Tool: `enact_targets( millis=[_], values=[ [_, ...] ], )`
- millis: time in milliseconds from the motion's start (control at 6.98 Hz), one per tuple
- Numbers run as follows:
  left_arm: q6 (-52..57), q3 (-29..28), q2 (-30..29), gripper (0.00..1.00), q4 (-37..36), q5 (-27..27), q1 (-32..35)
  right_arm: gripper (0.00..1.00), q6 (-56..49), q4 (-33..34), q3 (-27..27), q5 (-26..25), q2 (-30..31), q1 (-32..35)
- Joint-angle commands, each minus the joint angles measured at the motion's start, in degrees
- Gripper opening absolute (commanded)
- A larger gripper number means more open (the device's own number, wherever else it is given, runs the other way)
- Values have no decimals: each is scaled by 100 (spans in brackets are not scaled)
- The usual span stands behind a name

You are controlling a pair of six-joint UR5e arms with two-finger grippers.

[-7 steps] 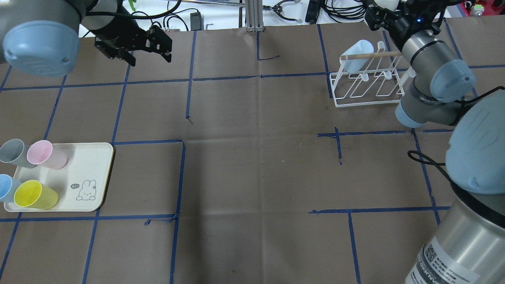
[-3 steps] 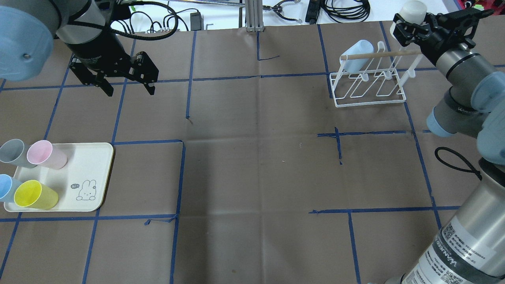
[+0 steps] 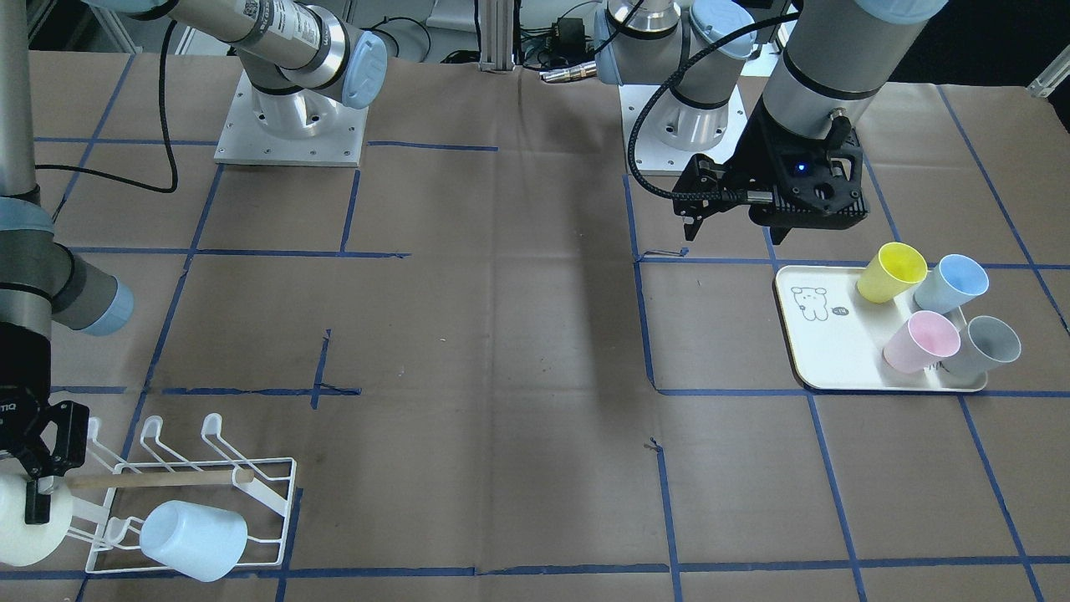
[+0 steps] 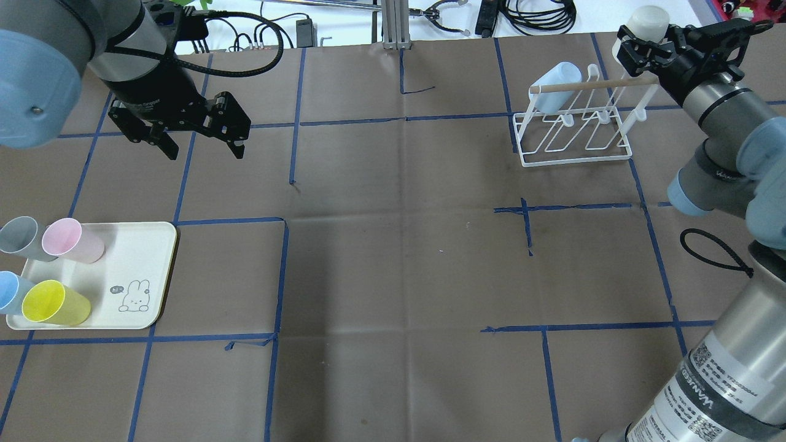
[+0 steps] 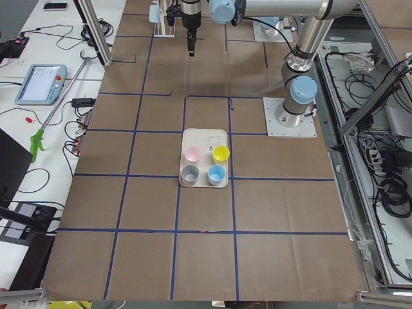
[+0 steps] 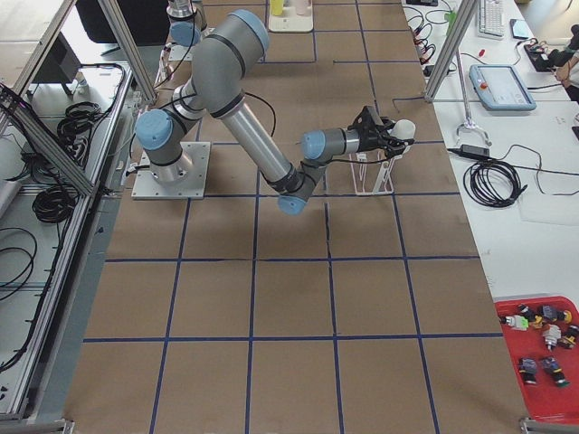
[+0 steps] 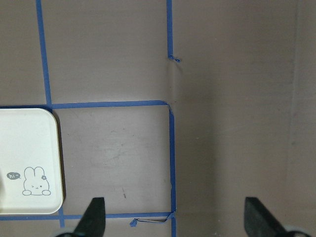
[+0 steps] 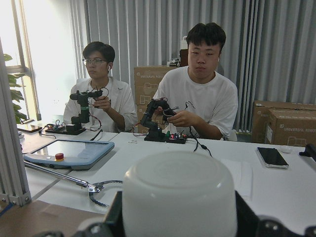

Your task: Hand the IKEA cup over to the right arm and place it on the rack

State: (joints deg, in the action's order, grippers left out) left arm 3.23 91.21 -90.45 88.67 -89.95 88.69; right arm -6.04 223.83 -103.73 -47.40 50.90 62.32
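My right gripper is shut on a white cup and holds it on its side, just past the right end of the white wire rack, near the tip of its wooden dowel. In the front-facing view the gripper and white cup sit at the rack's left end. The cup's base fills the right wrist view. A light blue cup hangs on the rack. My left gripper is open and empty above the table, far beyond the tray; its fingertips show spread wide.
A cream tray with a bunny drawing lies at the near left. It holds yellow, pink, grey and blue cups. Blue tape lines cross the brown table. Operators sit behind the far edge.
My left gripper has come down from the far edge toward the tray, still open. My right gripper has carried the white cup rightward to the rack's right end.
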Motion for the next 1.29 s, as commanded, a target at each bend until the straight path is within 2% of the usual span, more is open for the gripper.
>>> enact_targets(
  millis=[0, 287, 860, 1146],
  values=[
    [-15, 265, 255, 100, -34, 13, 8, 25, 15, -6, 230, 3, -176, -18],
    [-102, 240, 213, 100, -322, 21, 8, 25, 15, 29, 292, 3, -335, -9],
    [-252, -147, -130, 100, -368, -5, 96, 25, 24, 47, 213, 29, -449, -9],
    [-358, -104, -130, 100, -377, -14, 184, 26, 33, 47, 178, 230, -494, -9]
  ],
)
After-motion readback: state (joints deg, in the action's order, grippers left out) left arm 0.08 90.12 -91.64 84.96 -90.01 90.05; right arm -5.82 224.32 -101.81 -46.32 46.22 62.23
